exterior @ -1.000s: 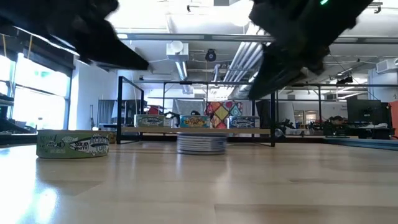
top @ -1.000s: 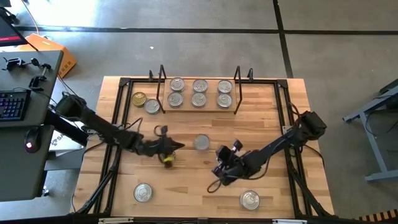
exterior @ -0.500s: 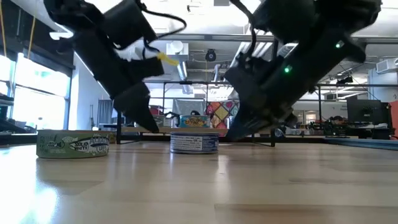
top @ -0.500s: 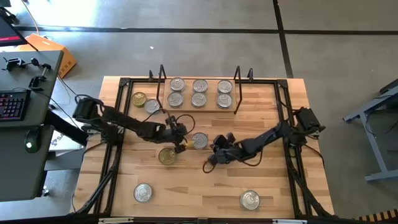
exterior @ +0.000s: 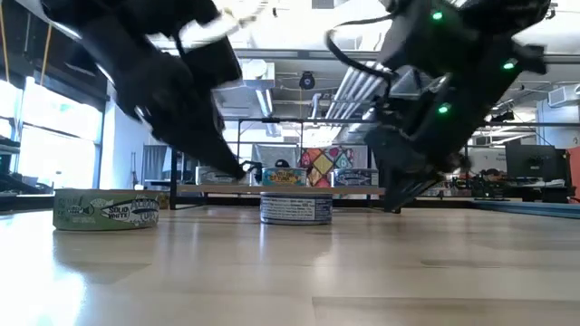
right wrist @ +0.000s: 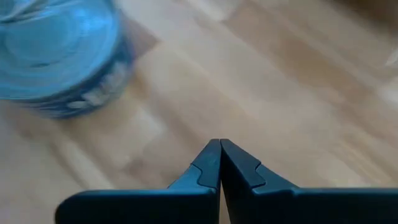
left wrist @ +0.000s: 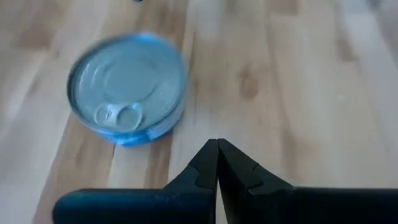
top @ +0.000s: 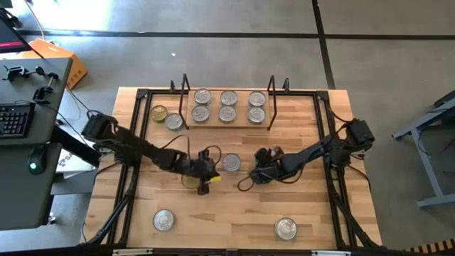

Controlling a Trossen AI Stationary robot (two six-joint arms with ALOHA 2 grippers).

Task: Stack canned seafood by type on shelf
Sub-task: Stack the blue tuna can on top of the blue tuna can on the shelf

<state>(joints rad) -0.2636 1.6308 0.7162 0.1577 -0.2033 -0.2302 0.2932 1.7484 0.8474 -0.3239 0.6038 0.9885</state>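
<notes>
Left tool: the left tool (top: 211, 173) sits low over the middle of the desk (top: 313, 213), fingers pressed together, holding nothing; its tip (left wrist: 217, 149) is just beside the centre tin, not touching.
Right tool: the right tool (top: 254, 173) faces it from the other side of that tin, fingers pressed together too and empty (right wrist: 219, 151).
Centre tin: a silver-lidded tin (top: 230, 163) with a blue label stands upright between the two tools; its pull-tab lid shows in the left wrist view (left wrist: 127, 114).
Gold tin: one gold-lidded tin (top: 190, 180) lies under the left arm, partly hidden, so its exact spot is hard to call.
Shelf: the shelf (top: 226, 124) at the far edge carries six silver tins (top: 227, 105) in two rows of three.
Beside the shelf: a gold tin (top: 158, 113) and a silver tin (top: 174, 121) sit just off its left end.
Near edge: two more silver tins, one front left (top: 163, 220), one front right (top: 286, 227), well apart.
</notes>
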